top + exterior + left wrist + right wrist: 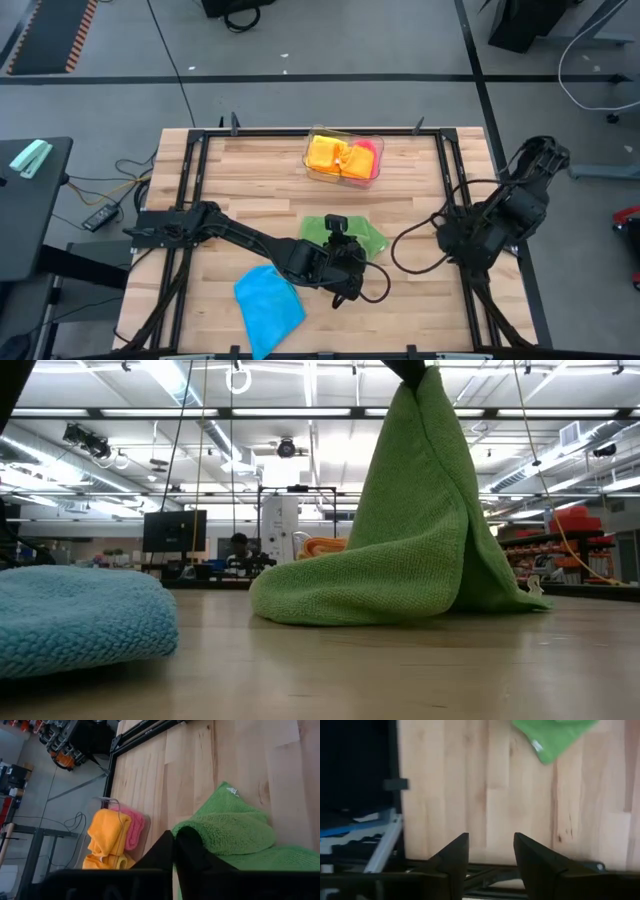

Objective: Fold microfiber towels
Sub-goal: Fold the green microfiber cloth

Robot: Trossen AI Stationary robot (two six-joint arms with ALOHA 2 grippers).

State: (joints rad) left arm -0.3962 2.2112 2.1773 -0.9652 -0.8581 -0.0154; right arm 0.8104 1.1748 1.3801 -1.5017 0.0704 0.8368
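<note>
Green towel (400, 550) carries a small unreadable tag (233, 791).

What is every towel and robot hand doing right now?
green towel: pinched at one edge, lifted into a tent, rest on the table.
blue towel: lying loose on the table, not held.
orange towels: folded, in the clear tray.
pink towel: in the tray beside the orange ones.
left gripper: shut on the green towel.
right gripper: open, holding nothing, at the table's right edge.
</note>
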